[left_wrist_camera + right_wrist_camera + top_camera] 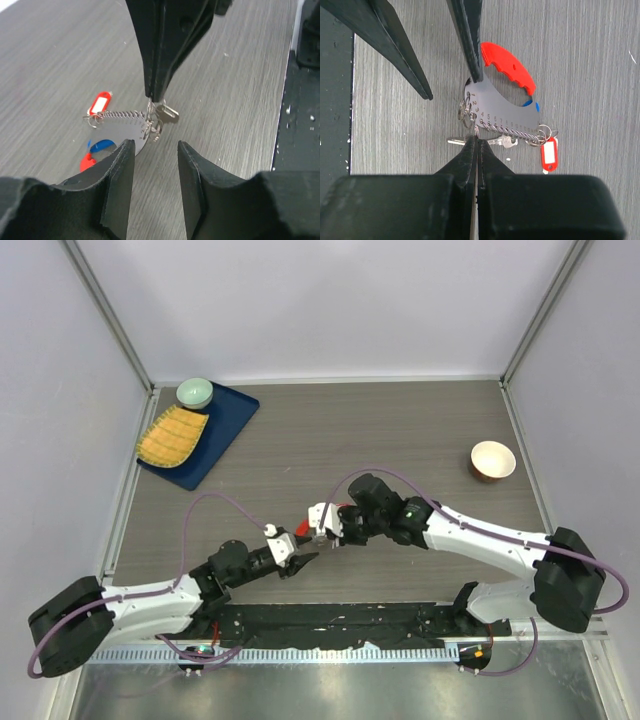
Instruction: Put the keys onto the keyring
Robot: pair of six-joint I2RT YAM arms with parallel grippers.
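Between shut tips of right pincer (477, 140), we see pale grey chain-like keyring (506, 113) pinched at end, plain silver metal key (509, 142) just beside. Left pincer (155, 146) half-open, empty, close. Risk: left nudge twists ring loose.

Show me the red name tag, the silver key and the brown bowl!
red name tag (549, 154): right wrist view, its white window.
silver key (169, 113): left wrist view, its metal middle.
brown bowl (493, 461): top view, its pale inside.

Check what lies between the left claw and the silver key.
The keyring's metal rings, shown in the left wrist view; the open left claw sits short of the silver key.
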